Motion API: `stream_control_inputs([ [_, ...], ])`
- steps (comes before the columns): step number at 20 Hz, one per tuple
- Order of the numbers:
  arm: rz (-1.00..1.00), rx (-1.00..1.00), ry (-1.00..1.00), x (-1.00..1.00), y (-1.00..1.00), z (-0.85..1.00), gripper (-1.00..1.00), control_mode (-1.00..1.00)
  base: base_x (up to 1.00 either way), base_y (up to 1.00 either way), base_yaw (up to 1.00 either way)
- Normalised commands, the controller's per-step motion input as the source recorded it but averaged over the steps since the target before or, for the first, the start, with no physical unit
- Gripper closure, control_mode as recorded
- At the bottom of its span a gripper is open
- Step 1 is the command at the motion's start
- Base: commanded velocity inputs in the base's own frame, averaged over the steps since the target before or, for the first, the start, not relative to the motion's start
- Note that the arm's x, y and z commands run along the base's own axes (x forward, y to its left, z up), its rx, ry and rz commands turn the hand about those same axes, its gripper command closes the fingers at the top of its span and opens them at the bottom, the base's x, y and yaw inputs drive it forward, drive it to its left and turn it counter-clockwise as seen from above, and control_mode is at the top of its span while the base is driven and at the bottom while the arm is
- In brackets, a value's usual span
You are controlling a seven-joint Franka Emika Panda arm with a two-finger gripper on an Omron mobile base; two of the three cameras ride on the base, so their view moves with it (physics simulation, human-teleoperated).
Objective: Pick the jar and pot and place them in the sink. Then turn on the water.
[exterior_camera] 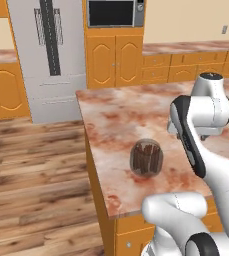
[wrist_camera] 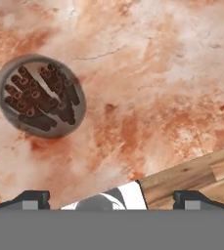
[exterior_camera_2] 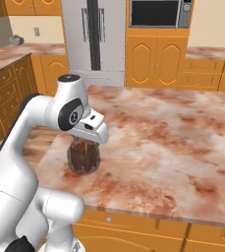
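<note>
A rounded, barrel-shaped clear glass jar [exterior_camera: 146,158] with dark reddish-brown sticks inside stands upright on the mottled reddish marble countertop [exterior_camera_2: 163,142] of the kitchen island, near the island's front edge and toward its left front corner, with bare stone all around it. From above, in the hand view, the jar [wrist_camera: 40,95] sits in the upper left, its open mouth showing the bundled brown sticks, and a strip of wooden floor [wrist_camera: 196,173] cuts across the lower right past the counter's edge. The two-finger gripper [wrist_camera: 111,199] hangs above the counter, off to one side of the jar and well clear of it; its two dark fingertips [wrist_camera: 31,198] stand spread wide apart with nothing between them. In the right base view the white arm's wrist [exterior_camera_2: 87,125] covers the top of the jar [exterior_camera_2: 83,158]. Beyond the island stand a grey refrigerator [exterior_camera: 48,55] and orange cabinets [exterior_camera: 115,60]
</note>
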Motion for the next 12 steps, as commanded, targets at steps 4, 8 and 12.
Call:
stream_control_inputs([
  [4,0.08,0.00,0.10,0.42,0.14,-0.12,-1.00,-1.00,0.00,0.00,0.00],
  [8,0.05,0.00,0.18,0.36,0.29,-0.07,-1.00,-1.00,0.00,0.00,0.00],
  [12,0.00,0.02,0.13,0.33,0.14,-0.11,-1.00,-1.00,0.00,0.00,0.00],
])
